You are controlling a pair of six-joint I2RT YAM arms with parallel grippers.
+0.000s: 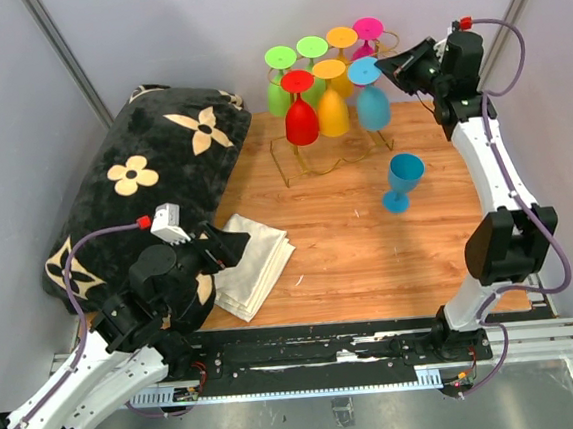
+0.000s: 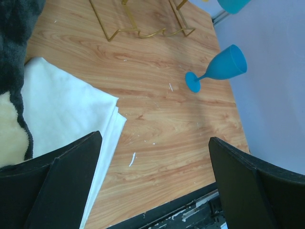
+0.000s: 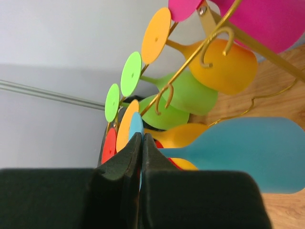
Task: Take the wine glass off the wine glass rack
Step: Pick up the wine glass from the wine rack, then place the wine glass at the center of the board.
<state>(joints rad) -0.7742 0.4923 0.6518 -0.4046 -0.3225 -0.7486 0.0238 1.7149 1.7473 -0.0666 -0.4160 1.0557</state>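
The gold wire wine glass rack (image 1: 307,162) stands at the back of the wooden table with several coloured glasses hanging upside down from it. A light blue wine glass (image 1: 370,102) hangs at its right front. My right gripper (image 1: 391,67) is at that glass's round foot. In the right wrist view the gripper (image 3: 142,136) is shut on the edge of the blue foot (image 3: 136,125), with the blue bowl (image 3: 248,152) to the right and the gold rail (image 3: 190,59) above. My left gripper (image 1: 231,247) is open and empty, well above the table (image 2: 155,143).
A second blue glass (image 1: 402,179) stands upright on the table right of the rack, also in the left wrist view (image 2: 224,67). A folded white cloth (image 1: 256,262) lies front left. A black flowered cushion (image 1: 153,176) fills the left side. Walls stand close behind and beside.
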